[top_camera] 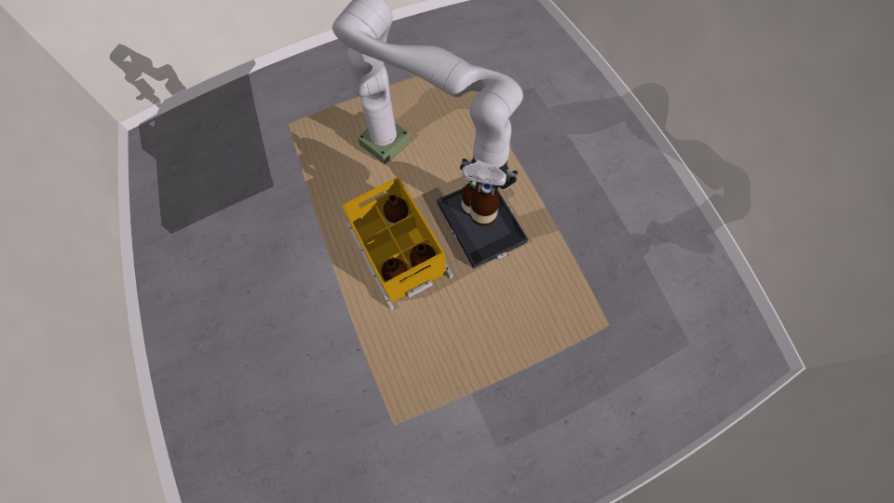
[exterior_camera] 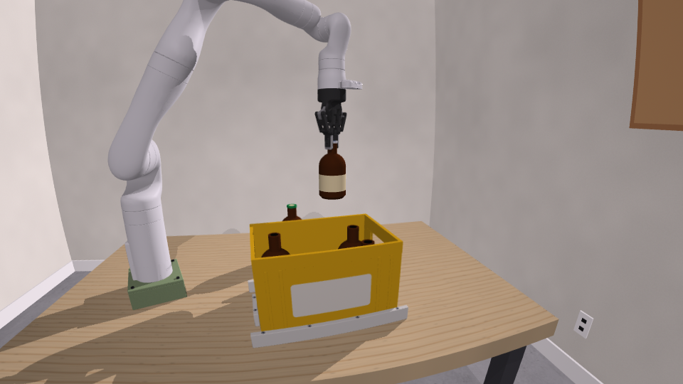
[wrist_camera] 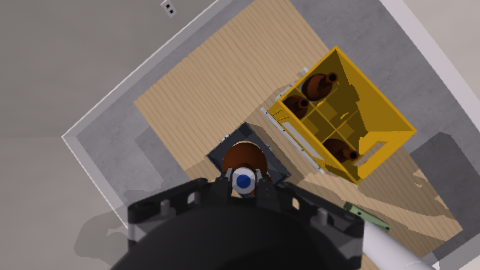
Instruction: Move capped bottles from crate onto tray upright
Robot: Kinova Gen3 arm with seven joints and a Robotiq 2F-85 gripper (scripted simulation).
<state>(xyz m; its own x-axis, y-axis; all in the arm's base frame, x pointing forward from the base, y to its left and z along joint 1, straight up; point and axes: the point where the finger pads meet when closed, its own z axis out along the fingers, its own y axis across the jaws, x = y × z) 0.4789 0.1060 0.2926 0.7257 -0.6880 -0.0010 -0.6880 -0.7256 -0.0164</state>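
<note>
My gripper (exterior_camera: 331, 143) (wrist_camera: 243, 175) is shut on the neck of a blue-capped brown bottle (top_camera: 484, 207) (exterior_camera: 331, 171) (wrist_camera: 245, 156). The bottle hangs upright, high above the black tray (top_camera: 475, 259) (wrist_camera: 216, 154). A green-capped brown bottle (top_camera: 467, 198) (exterior_camera: 292, 212) stands on the tray, partly hidden behind the held one in the top view. The yellow crate (top_camera: 417, 278) (exterior_camera: 329, 286) (wrist_camera: 385, 105) holds three open brown bottles: one (top_camera: 395, 209) (exterior_camera: 274, 251) (wrist_camera: 339, 150) at the end nearer the robot base, and two (top_camera: 394, 268) (top_camera: 422, 254) (wrist_camera: 318, 86) (wrist_camera: 295, 106) at the other end.
The wooden table (top_camera: 500, 325) (exterior_camera: 453, 286) (wrist_camera: 225, 70) carries everything. The crate stands beside the tray with a narrow gap between. White rails (top_camera: 419, 289) (exterior_camera: 329, 327) lie along the crate's foot. The green robot base (top_camera: 385, 144) (exterior_camera: 157, 289) stands behind the crate and tray.
</note>
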